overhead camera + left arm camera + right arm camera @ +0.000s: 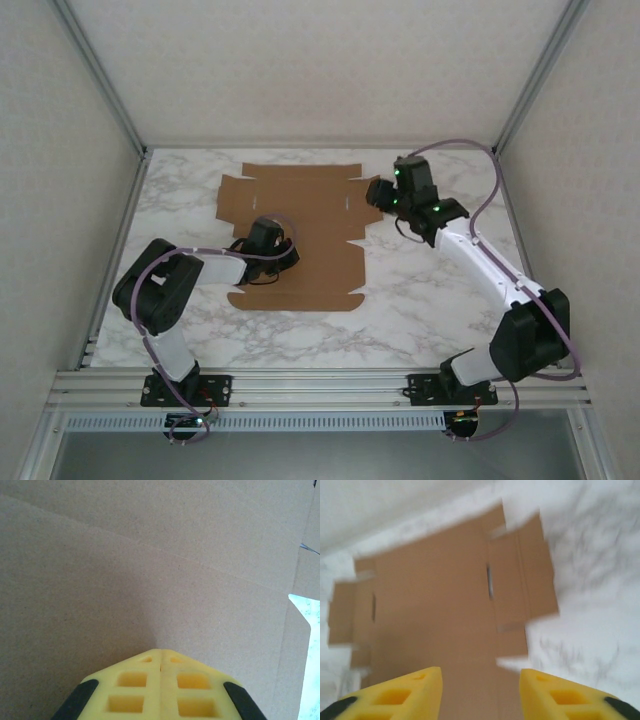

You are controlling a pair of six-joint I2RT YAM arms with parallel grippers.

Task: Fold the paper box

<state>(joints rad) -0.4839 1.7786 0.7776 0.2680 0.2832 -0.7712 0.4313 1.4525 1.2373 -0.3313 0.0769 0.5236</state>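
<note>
The paper box [310, 215] is a flat brown cardboard sheet with flaps and creases, lying unfolded on the marble table. My left gripper [270, 245] rests on the sheet's lower middle. In the left wrist view its yellow fingers [160, 652] are shut together, tips against the bare cardboard [150, 570], holding nothing. My right gripper [380, 193] hovers at the sheet's right edge beside the side flaps. In the right wrist view it [480, 672] stands open above the cardboard [435, 610] with nothing between the fingers; that view is blurred.
The marble table [430, 300] is fenced by white walls and aluminium frame posts [100, 75]. A metal rail [320, 385] runs along the near edge by the arm bases. Bare marble lies right of the sheet [590, 630].
</note>
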